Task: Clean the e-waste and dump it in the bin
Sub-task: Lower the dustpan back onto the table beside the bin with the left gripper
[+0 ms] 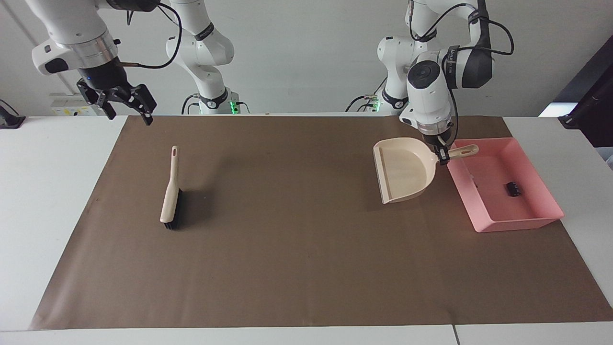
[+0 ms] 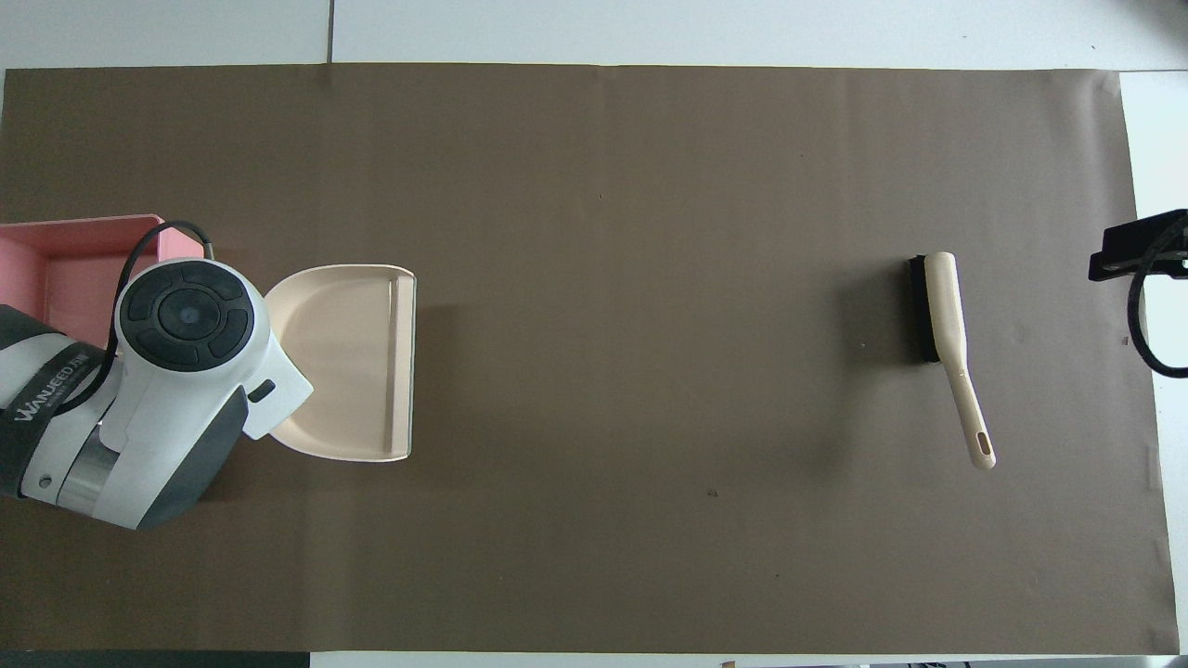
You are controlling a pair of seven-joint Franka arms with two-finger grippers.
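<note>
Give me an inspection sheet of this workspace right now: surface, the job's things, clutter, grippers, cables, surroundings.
Surface: brown paper mat on a white table, no loose bits seen on it.
Job's things: pink bin at the left arm's end, a black piece inside; beige dustpan beside the bin; brush lying on the mat toward the right arm's end.
Clutter: none seen.
Grippers: left gripper shut on the dustpan's handle; right gripper open, raised, holding nothing.
Cables: black cables along both arms.
Surroundings: white wall, with a power strip on the left and a dark panel at the right edge in the facing view.
</note>
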